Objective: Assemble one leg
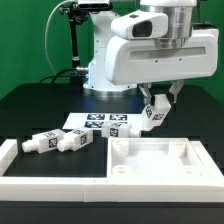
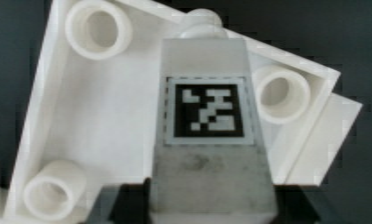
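Observation:
My gripper (image 1: pixel 157 108) is shut on a leg (image 1: pixel 153 117), a chunky white peg with a black-and-white tag, and holds it tilted in the air just above the far edge of the large white square panel (image 1: pixel 160 163). In the wrist view the held leg (image 2: pixel 211 115) fills the middle, its tag facing the camera, with the panel (image 2: pixel 85 110) and its round corner sockets behind it. Three more legs (image 1: pixel 60 143) lie side by side on the table at the exterior view's left.
The marker board (image 1: pixel 100 123) lies flat behind the panel. A low white L-shaped fence (image 1: pixel 30 178) runs along the front and left. The robot's white base (image 1: pixel 100 75) stands at the back.

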`<control>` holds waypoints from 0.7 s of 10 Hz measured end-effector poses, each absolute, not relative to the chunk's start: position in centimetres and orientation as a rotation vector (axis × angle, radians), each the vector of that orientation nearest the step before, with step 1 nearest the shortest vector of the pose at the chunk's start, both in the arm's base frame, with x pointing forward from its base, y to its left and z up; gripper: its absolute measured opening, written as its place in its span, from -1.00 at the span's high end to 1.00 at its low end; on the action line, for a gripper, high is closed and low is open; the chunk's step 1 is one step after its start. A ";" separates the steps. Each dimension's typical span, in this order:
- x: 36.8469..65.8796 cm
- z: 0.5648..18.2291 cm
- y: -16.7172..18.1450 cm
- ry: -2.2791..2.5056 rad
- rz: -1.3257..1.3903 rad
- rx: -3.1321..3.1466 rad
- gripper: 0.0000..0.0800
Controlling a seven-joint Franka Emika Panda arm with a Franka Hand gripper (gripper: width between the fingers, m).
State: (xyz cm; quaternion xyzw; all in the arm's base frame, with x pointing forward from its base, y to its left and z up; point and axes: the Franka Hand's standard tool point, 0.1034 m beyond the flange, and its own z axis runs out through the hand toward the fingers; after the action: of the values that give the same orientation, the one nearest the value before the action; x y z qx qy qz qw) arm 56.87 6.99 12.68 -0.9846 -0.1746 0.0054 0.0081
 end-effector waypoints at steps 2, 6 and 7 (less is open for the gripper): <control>60.5 13.5 6.4 -0.555 -0.313 -3.068 0.29; 60.6 13.2 5.3 -0.567 -0.641 -3.051 0.29; 60.9 13.3 5.7 -0.571 -0.622 -3.048 0.29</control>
State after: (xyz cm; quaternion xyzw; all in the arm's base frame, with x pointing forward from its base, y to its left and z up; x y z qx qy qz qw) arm 60.93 5.71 13.31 -0.9637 -0.1806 -0.1965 -0.0104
